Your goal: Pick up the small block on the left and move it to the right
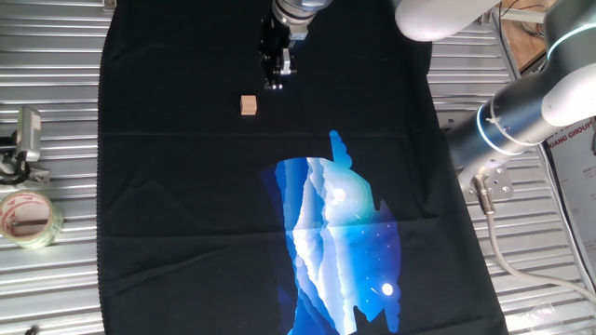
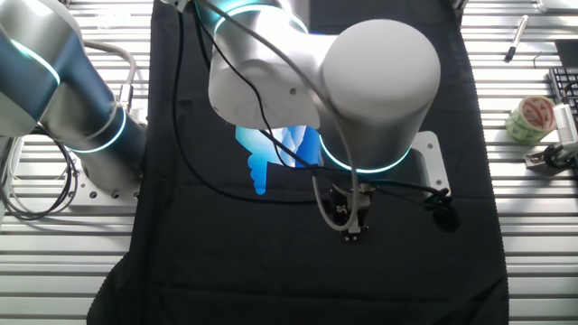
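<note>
The small block [image 1: 248,105] is a tiny tan wooden cube lying on the black cloth [image 1: 168,186], in its far left-centre part. My gripper [image 1: 276,84] hangs just beyond and to the right of the block, about one block width away and not touching it. Its fingers stand close together with nothing between them. In the other fixed view the gripper [image 2: 352,235] points down at the cloth under the arm's big white joint [image 2: 379,81]. The block does not show there.
A blue and white print [image 1: 340,242] covers the cloth's middle and near part. A roll of clear tape [image 1: 28,219] and a metal clip [image 1: 23,140] lie on the slatted table left of the cloth. The arm's base [image 1: 521,112] stands at the right.
</note>
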`<control>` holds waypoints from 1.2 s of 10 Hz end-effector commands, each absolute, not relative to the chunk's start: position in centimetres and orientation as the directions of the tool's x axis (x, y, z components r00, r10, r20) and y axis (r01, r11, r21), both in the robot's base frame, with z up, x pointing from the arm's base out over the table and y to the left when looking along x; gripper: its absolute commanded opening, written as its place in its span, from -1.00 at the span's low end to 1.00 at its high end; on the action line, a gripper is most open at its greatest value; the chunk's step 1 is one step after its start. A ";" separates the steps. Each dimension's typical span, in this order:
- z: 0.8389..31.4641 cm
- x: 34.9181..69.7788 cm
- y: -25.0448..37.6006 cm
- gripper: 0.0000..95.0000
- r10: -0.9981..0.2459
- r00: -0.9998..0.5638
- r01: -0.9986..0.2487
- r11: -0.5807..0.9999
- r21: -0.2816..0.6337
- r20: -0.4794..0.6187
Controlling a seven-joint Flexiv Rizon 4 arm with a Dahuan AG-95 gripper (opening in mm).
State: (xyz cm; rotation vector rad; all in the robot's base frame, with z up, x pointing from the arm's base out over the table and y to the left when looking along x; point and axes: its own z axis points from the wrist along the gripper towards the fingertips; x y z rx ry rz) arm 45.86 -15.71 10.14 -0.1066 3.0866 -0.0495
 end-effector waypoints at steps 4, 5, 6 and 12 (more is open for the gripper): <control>10.3 46.4 -15.9 0.20 -0.068 -0.995 -0.067 0.998 -0.013 -0.076; 10.3 46.6 -16.0 0.20 -0.067 -0.995 -0.067 0.998 -0.010 -0.078; 10.4 46.8 -16.0 0.20 -0.066 -0.995 -0.066 0.998 -0.004 -0.078; 10.4 47.1 -16.1 0.20 -0.054 -0.995 -0.056 0.998 0.012 -0.087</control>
